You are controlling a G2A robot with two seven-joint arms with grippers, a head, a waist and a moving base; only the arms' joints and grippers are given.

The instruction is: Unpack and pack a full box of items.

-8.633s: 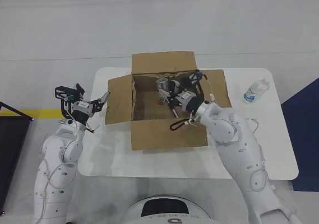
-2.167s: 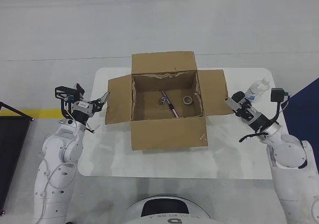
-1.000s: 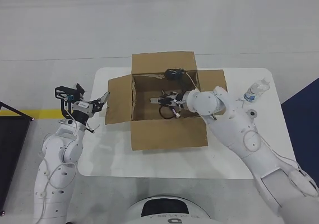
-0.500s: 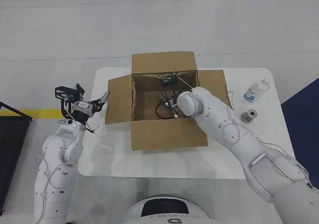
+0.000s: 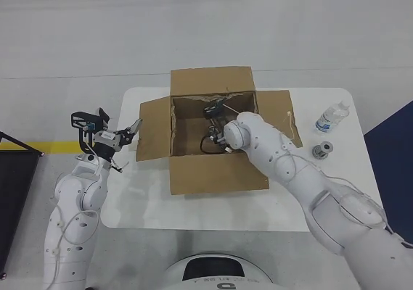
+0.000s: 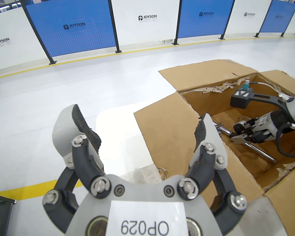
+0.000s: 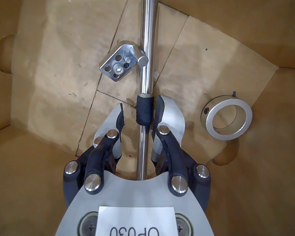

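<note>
1. The right gripper (image 7: 140, 103) is down inside the cardboard box (image 7: 51, 50). Its fingers are partly open and hold nothing. They straddle the black sleeve on the steel rod (image 7: 147, 50), one pad close to the sleeve and the other with a clear gap.
2. The rod's long axis runs straight out from the palm, the way the fingers point. Closing would therefore pinch across it, and I judge that no wrist turn is needed, only a squeeze and a lift.
3. Ahead of the fingertips a drilled mounting plate (image 7: 118, 65) juts to one side of the rod. I cannot tell whether it is fixed to the rod or only leaning on it. If fixed, the load would probably hang unevenly.
4. A shaft collar (image 7: 226, 116) lies flat on the box floor beside the gripper, apart from the rod.
5. The left gripper (image 6: 137, 114) is wide open and empty. It sits at 9 o'clock of the box, beyond the flap, so the right arm is far nearer.
6. From above, the right arm covers the rod. That view adds the table (image 5: 148, 203), with a water bottle (image 5: 332, 117) at 3 o'clock of the box and a second collar (image 5: 323, 150) at 4 o'clock.
7. The left wrist view adds a side look: the rod lies flat on the floor under the right gripper.
</note>
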